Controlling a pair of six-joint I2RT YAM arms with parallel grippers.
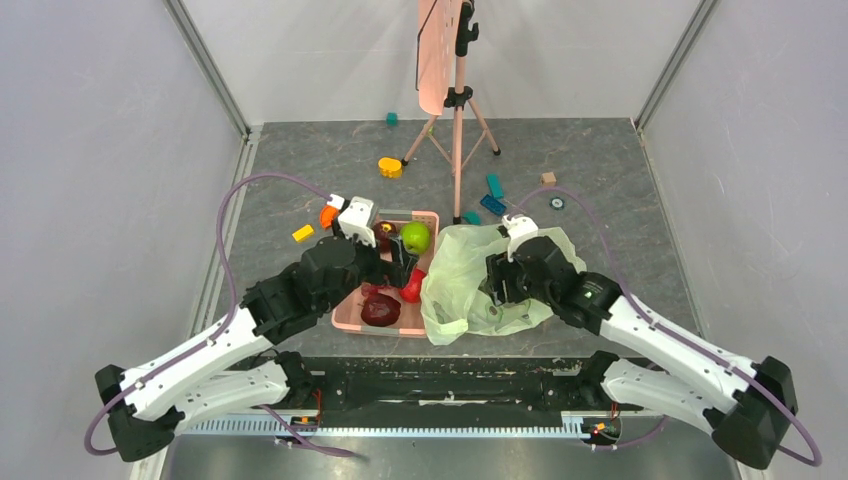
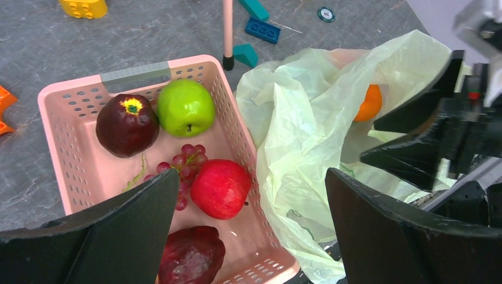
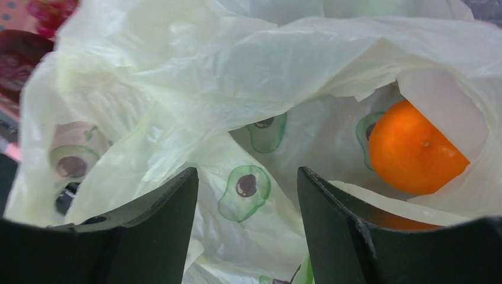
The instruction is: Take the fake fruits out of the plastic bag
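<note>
The pale-green plastic bag [image 1: 455,285] lies crumpled right of the pink basket [image 1: 345,318]. An orange [image 3: 414,148] sits inside its open mouth and also shows in the left wrist view [image 2: 370,102]. A green apple [image 2: 185,107] and a red apple [image 2: 220,188] lie in the basket [image 2: 71,89]. My left gripper [image 2: 251,177] is open and empty, above the basket's right wall beside the bag [image 2: 296,136]. My right gripper [image 3: 247,174] is open, low over the bag's film [image 3: 237,71], with the orange to its right. The other task fruits are hidden.
Two dark maroon fruits [image 2: 126,124] [image 2: 192,254] and a grape bunch [image 2: 183,163] share the basket. A pink tripod stand [image 1: 458,100] stands behind. Toy blocks lie scattered: yellow [image 1: 390,167], orange [image 1: 327,215], teal [image 1: 494,185], blue [image 1: 492,204]. Grey walls enclose the table.
</note>
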